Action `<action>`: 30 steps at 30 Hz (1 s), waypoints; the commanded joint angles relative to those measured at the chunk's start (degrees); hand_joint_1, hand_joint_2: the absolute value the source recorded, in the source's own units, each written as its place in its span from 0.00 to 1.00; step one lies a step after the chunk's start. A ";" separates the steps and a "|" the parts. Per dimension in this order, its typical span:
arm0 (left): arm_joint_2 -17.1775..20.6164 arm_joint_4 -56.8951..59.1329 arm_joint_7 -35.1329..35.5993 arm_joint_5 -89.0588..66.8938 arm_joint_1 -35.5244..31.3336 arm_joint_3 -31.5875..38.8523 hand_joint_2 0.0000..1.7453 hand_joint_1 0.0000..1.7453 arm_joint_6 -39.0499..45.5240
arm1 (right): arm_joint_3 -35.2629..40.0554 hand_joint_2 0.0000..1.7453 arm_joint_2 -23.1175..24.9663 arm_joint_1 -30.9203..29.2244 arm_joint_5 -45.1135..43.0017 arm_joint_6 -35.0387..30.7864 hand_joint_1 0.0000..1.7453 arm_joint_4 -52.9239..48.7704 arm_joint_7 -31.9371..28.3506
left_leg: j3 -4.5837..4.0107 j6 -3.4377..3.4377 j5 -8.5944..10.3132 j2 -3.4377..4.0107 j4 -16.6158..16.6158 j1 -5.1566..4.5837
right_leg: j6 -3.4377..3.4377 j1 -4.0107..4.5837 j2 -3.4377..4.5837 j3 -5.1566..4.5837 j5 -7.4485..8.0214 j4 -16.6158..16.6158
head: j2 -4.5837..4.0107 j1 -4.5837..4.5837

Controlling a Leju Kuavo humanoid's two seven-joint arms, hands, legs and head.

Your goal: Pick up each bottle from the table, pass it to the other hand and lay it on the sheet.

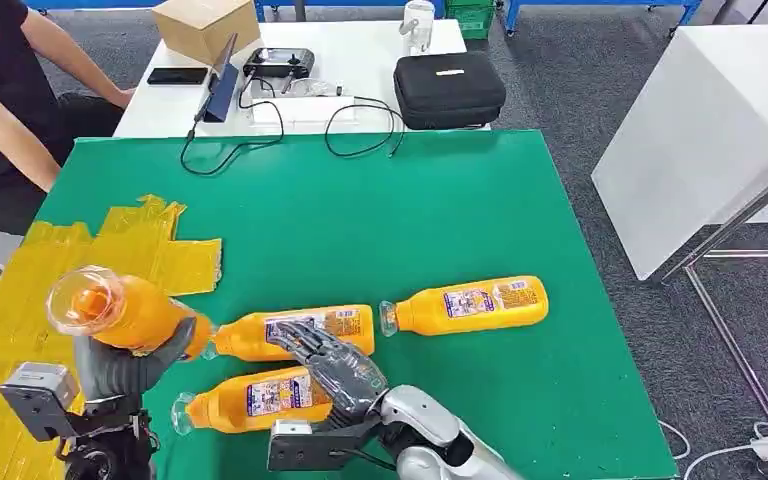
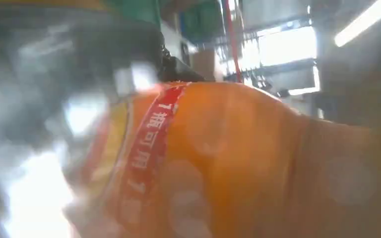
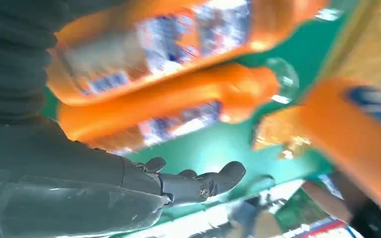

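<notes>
black case (image 1: 449, 89), cardboard box (image 1: 206, 27) and cables (image 1: 360, 125) sit beyond the green mat (image 1: 440, 210).

The counter (image 1: 520, 200) carried a matt green covering. On its left edge, the yellow sheet (image 1: 20, 290) looked crinkled and slightly glossy. The bottles (image 1: 470, 305) were glossy orange plastic with printed labels. The right hand (image 1: 335, 370) was matt dark plastic.

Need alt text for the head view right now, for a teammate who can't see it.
The left hand holds an orange bottle beside the yellow sheet, while the open right hand hovers over three bottles lying on the green table.
</notes>
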 commanded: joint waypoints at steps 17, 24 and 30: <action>14.95 23.49 25.65 -56.39 -7.57 -1.13 1.00 1.00 20.30 | 0.65 0.00 -4.08 -2.56 0.56 4.37 0.00 2.58 3.12 | 0.15 -0.03 0.04 -0.07 -0.11 -0.03 | 0.01 -0.01 -0.13 0.15 -0.01 -0.06 | 0.00 0.00; 16.68 30.87 28.13 -60.00 -10.86 -2.51 1.00 1.00 17.59 | 2.64 0.00 -2.72 -4.43 0.71 5.93 0.00 5.26 3.23 | 0.13 -0.04 0.07 -0.04 -0.09 -0.02 | 0.01 0.03 -0.08 0.13 0.00 -0.02 | 0.00 0.02; 16.68 30.87 28.13 -60.00 -10.86 -2.51 1.00 1.00 17.59 | 2.64 0.00 -2.72 -4.43 0.71 5.93 0.00 5.26 3.23 | 0.10 -0.04 0.04 -0.03 -0.06 0.01 | 0.02 0.04 -0.07 0.12 -0.01 -0.02 | 0.00 0.00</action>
